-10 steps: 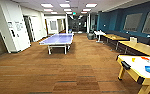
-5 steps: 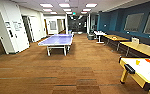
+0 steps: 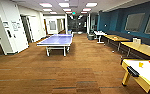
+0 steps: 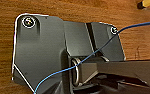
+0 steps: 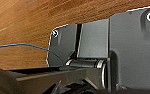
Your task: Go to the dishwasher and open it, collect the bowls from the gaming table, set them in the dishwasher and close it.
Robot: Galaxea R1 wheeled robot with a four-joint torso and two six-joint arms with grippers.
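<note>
Robot's just rolling through the lounge right now. The long cream-topped gaming table with yellowish wood edges [image 3: 143, 75] sits low at the right, with small bright bits on it, a yellow one [image 3: 141, 64] maybe a bowl, too blurry to call. To do this leg well I'd swing wide of that table's corner. Brown wood-look plank floor [image 3: 73, 67], blue ping-pong table [image 3: 56, 40] mid-room, teal wall. Can't tell how either gripper's fingers are set, or whether they're carrying anything.
</note>
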